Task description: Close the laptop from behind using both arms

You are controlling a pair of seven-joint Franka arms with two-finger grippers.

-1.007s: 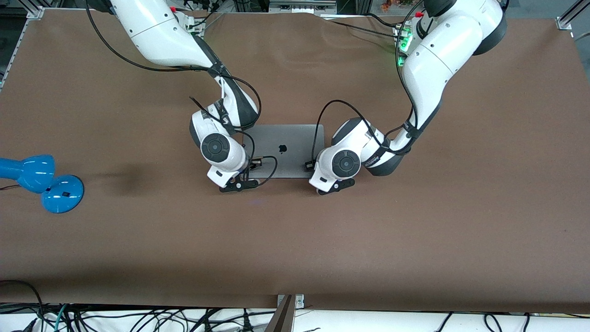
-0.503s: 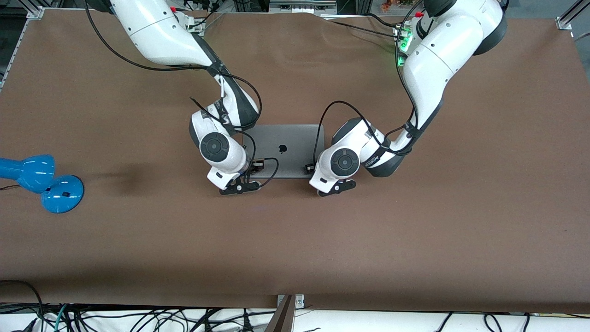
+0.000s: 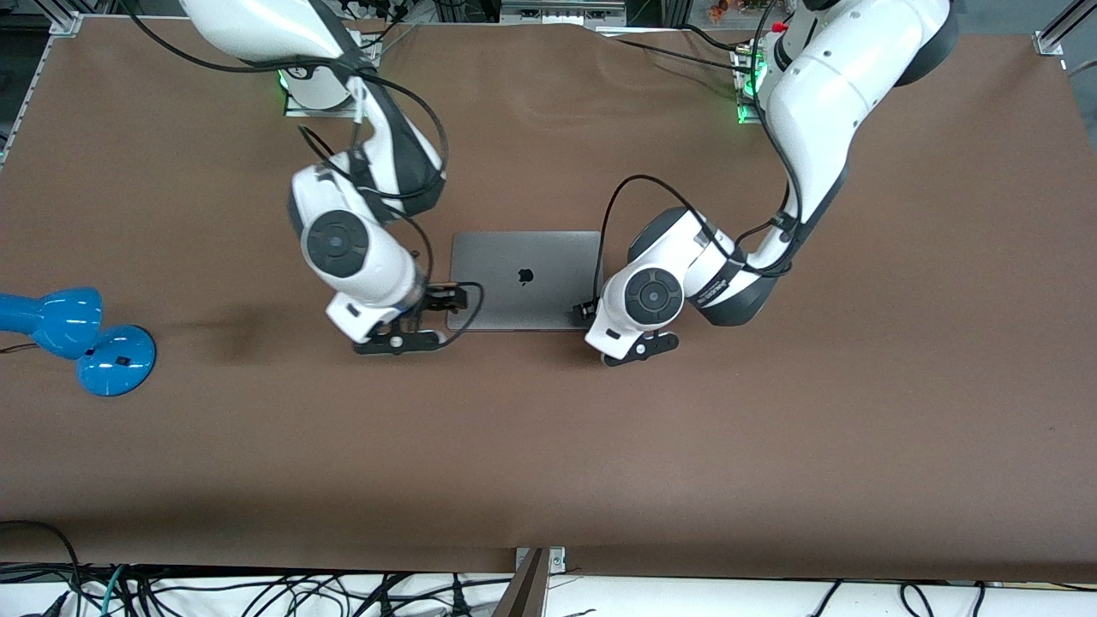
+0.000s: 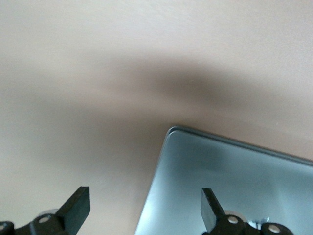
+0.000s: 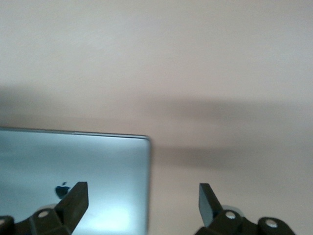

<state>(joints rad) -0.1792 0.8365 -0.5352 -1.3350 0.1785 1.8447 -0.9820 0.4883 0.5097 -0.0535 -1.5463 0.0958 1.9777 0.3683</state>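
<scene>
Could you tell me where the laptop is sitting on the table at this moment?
In the front view the laptop lies shut and flat near the table's middle, between the right claw and left claw, both open at its camera-side corners.

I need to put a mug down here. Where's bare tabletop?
Bare table runs nearer the front camera than the closed laptop, and toward the left arm's end. Crowded: the right gripper and left gripper flank it; the blue lamp takes the right arm's end.

Glossy white arms [image 3: 806,103], black cables [image 3: 617,206]
</scene>
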